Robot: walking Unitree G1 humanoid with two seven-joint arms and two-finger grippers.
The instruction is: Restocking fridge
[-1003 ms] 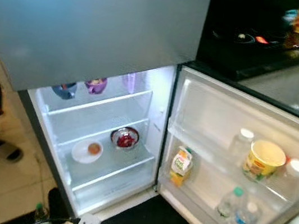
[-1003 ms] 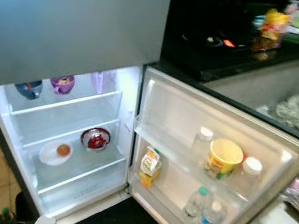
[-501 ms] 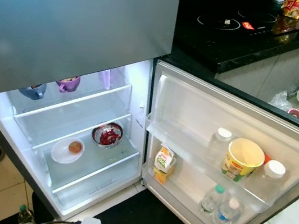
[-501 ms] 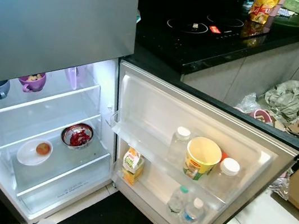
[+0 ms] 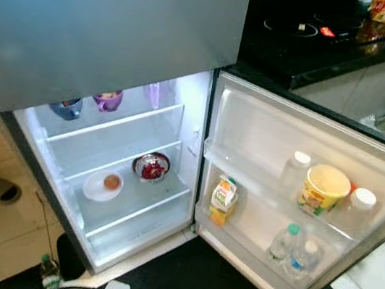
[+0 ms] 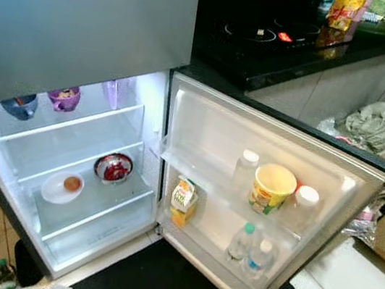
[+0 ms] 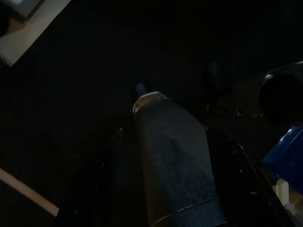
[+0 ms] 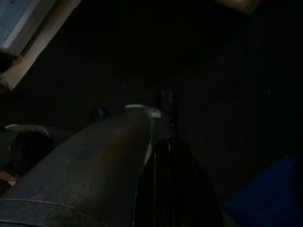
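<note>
I'm looking at the fridge [image 5: 124,24], lower door [image 5: 338,149] swung wide. Middle shelf [image 5: 134,190]: white dish w/ an egg [image 5: 103,185] beside steel bowl of red food [image 5: 151,166], not touching. Top shelf: blue cup [image 5: 66,107], purple cup [image 5: 107,99]. Door racks: juice carton [image 5: 223,201] low, two water bottles [image 5: 294,250] lower rack; yellow noodle cup [image 5: 324,189] between two white-capped jars [image 5: 295,170] upper rack. Black tabletop [image 5: 318,47] w/ cooktop behind. Left tool [image 7: 170,156] and right tool [image 8: 156,142]: wrist views v. dark, each over black mat; can't tell spread or pressed together.
</note>
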